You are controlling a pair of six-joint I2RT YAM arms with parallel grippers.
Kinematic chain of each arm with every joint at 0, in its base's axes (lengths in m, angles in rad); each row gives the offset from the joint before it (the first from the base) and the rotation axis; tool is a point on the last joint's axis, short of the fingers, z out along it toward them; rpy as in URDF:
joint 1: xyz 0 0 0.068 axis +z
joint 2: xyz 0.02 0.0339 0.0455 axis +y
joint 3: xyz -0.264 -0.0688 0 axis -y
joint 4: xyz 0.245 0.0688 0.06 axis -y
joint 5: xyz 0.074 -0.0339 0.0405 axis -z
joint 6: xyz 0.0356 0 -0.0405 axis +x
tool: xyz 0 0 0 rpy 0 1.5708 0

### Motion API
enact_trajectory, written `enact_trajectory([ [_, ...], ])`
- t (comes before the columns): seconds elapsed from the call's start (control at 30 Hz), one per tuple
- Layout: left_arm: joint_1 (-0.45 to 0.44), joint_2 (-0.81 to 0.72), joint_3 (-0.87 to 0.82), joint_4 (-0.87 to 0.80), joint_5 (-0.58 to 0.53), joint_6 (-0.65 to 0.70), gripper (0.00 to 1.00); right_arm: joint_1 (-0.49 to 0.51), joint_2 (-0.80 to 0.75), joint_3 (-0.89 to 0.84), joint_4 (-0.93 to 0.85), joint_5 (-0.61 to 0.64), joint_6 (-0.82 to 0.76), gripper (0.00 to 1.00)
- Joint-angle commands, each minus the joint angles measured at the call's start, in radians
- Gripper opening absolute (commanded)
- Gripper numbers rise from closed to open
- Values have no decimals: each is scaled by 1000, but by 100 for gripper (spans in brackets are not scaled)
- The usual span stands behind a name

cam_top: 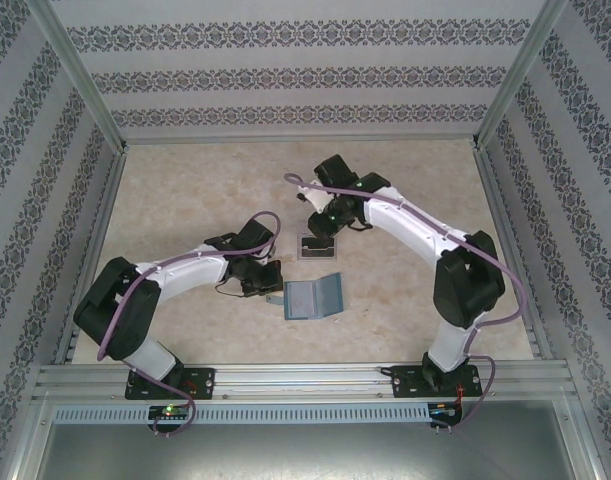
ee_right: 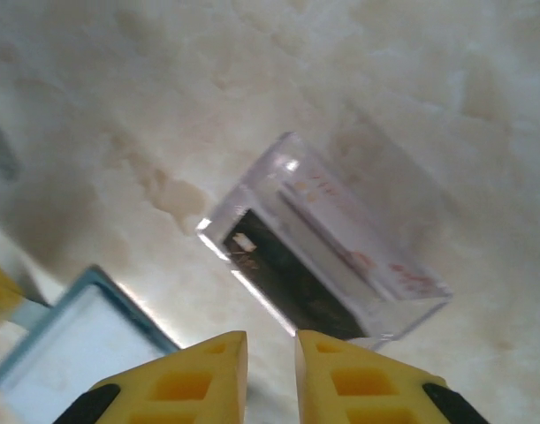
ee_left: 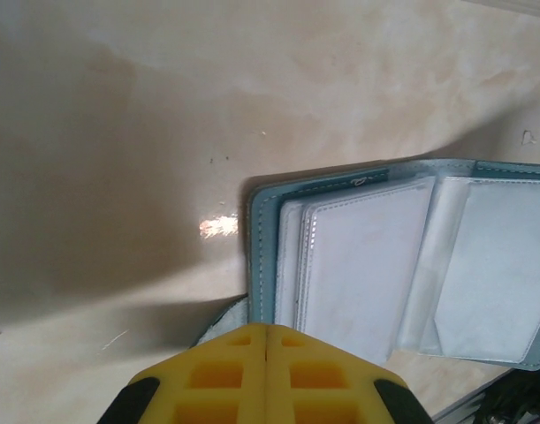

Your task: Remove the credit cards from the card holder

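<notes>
Closed left pincer should pin wallet flat while right pincer (slightly open, over tray) reaches its pockets.

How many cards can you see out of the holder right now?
1: a dark card lying in the clear tray, just beyond the open card holder. Others may be stacked under it or tucked in the holder's pockets.

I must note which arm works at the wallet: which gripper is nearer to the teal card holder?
Left. The left gripper is shut at the card holder's left edge, seemingly on its grey tab; the right gripper hangs apart from it, by the clear tray.
</notes>
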Motion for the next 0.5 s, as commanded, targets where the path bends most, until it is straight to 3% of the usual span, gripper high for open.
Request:
enact_trajectory([
  [0.0, 10, 27, 27, 30, 28, 28, 0, 40, -68, -78, 84, -24, 222, 20],
  [0.23, 9, 51, 27, 12, 34, 66, 0, 106, -151, -241, 206, -63, 582, 13],
  [0.47, 10, 74, 10, 10, 39, 88, 0, 162, -217, -332, 228, -45, 767, 9],
])
